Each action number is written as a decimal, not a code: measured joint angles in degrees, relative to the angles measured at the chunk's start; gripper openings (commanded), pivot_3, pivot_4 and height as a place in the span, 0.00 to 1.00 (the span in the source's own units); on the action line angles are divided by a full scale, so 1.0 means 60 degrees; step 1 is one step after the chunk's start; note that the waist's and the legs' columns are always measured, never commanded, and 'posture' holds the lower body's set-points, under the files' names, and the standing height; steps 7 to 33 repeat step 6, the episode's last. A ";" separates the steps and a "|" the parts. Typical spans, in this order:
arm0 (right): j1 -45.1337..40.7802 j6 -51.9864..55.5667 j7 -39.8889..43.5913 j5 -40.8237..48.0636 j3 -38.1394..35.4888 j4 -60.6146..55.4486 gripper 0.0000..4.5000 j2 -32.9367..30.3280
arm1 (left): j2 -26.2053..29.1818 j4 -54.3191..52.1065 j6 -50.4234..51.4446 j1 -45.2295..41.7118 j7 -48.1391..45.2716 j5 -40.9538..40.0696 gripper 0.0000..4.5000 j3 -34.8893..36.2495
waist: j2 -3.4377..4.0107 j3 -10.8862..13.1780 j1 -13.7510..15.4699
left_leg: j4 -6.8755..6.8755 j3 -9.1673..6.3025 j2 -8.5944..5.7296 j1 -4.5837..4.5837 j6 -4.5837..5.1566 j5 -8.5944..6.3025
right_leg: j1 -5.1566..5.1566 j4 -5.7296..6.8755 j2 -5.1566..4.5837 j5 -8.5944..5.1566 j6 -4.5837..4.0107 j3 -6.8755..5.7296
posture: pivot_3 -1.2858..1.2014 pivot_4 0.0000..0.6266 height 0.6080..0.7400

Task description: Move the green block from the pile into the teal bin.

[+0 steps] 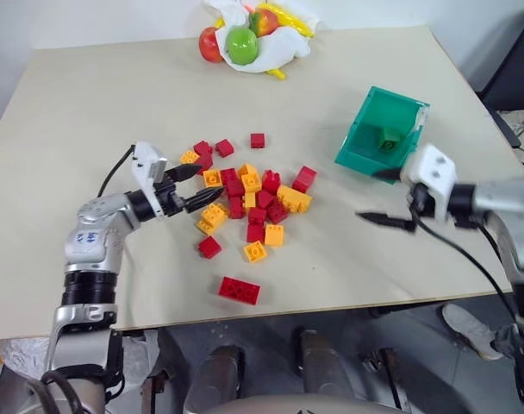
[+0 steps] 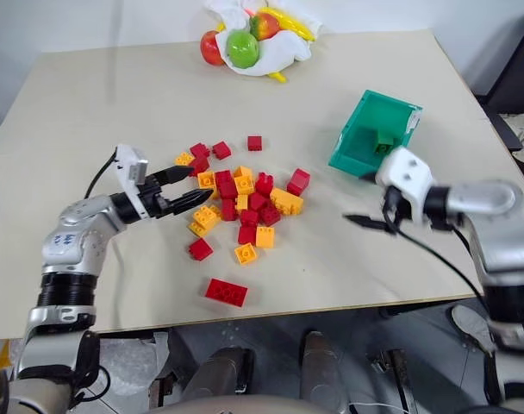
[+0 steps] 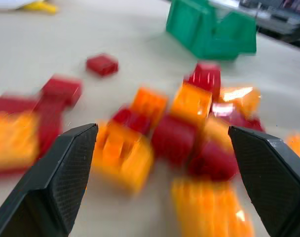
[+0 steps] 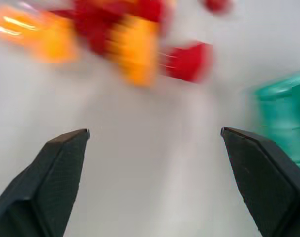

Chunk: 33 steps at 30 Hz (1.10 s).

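Green block (image 1: 389,139): lay inside the teal bin (image 1: 362,153), upper right of frame, apparently delivered. Right end effector (image 1: 388,196): fingers wide, empty, just below the bin, block beyond its tips. Left end effector (image 1: 196,186): fingers wide, empty, at the pile (image 1: 249,200), centre of the table (image 1: 90,103).

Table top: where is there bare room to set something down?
Free: the wide strip of the beige table between the white cloth of fruit and the pile of red and orange plastic bricks; also between pile and teal plastic bin. Crowded: the pile itself.
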 measured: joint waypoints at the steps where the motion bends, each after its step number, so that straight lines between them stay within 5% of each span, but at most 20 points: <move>1: 0.0331 -0.0061 0.0100 0.0206 -0.0237 -0.0060 0.99 0.0000 | 0.0277 0.0052 -0.0002 0.0167 -0.0283 -0.0019 1.00 0.0033 | 0.0000 0.0000 0.0010 | 0.0008 0.0001 0.0001 0.0015 0.0000 0.0000 | 0.0017 -0.0004 0.0001 0.0000 0.0000 0.0001 | 0.52 0.24 1.00; 6: 0.0931 -0.0356 0.0092 0.0637 -0.0653 0.0016 0.99 0.0244 | 0.0916 0.0827 -0.0633 0.0449 -0.1209 -0.0027 1.00 0.0230 | 0.0013 0.0008 0.0118 | 0.0006 -0.0004 0.0009 0.0142 0.0004 -0.0002 | 0.0153 -0.0058 0.0001 0.0007 -0.0012 -0.0004 | 0.52 0.24 1.00; 33: 0.0931 -0.0356 0.0092 0.0637 -0.0653 0.0016 0.99 0.0244 | 0.0916 0.0827 -0.0633 0.0449 -0.1209 -0.0027 1.00 0.0230 | 0.0013 0.0008 0.0118 | 0.0006 -0.0004 0.0009 0.0142 0.0004 -0.0002 | 0.0153 -0.0058 0.0001 0.0007 -0.0012 -0.0004 | 0.52 0.24 1.00</move>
